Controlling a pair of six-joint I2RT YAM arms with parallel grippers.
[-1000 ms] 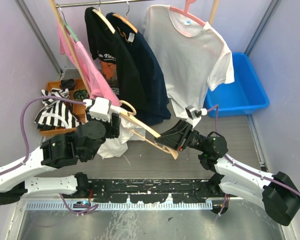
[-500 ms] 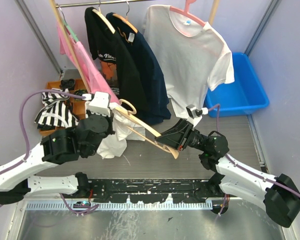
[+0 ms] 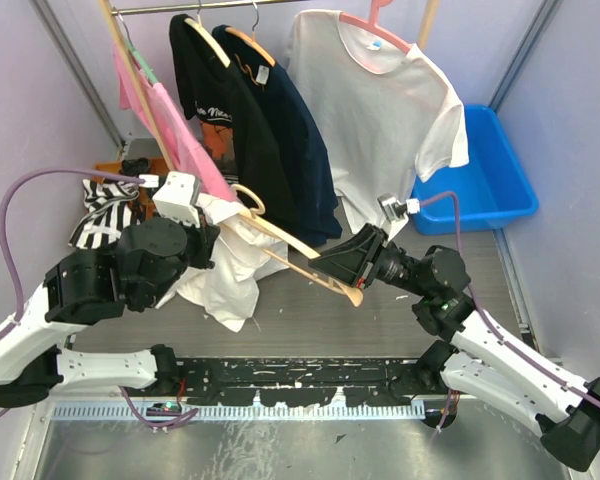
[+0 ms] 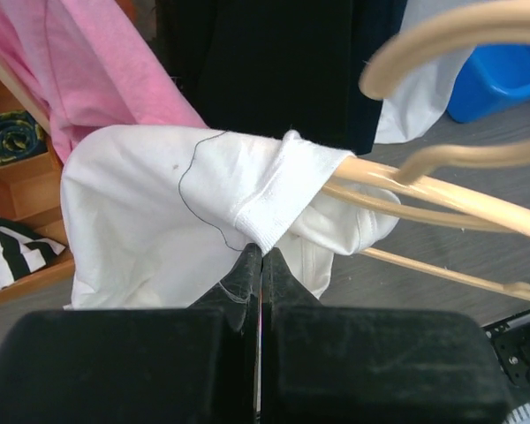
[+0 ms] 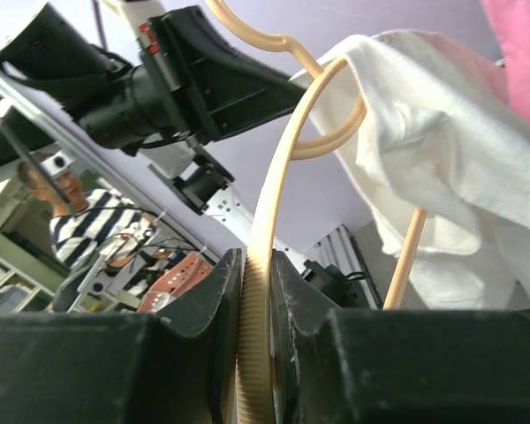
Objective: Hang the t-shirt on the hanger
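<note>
- The t-shirt (image 3: pixel 220 275) hangs in the air above the desk (image 3: pixel 320 325), left of centre. It is bunched over the upper left end of the hanger (image 3: pixel 280 237), and your overhead view shows its loose folds dangling below the wood.
- Your left wrist view shows the first hold. The left pincer (image 4: pixel 261 263) has its jaws pressed together on a fold of the white cloth, just under a hemmed edge. The hanger's wooden arm runs out of that hem to the right.
- Your right wrist view shows the other hold. The right pincer (image 5: pixel 256 283) is clamped tight on one curved wooden arm, and the cloth drapes over the far end by the hook.
- From above, the hanger lies slanted, with its hook end up by the left arm and its lower end in the right pincer.
- Your left arm is raised and folded, with the wrist facing the clothes rail. Your right arm reaches up and to the left from its base.
- On the rail behind hang a pink t-shirt (image 3: pixel 170 130), two dark shirts (image 3: pixel 270 140) and a second white t-shirt (image 3: pixel 380 130) on a pink hanger (image 3: pixel 375 30). A blue bin (image 3: pixel 490 170) sits at the right.
</note>
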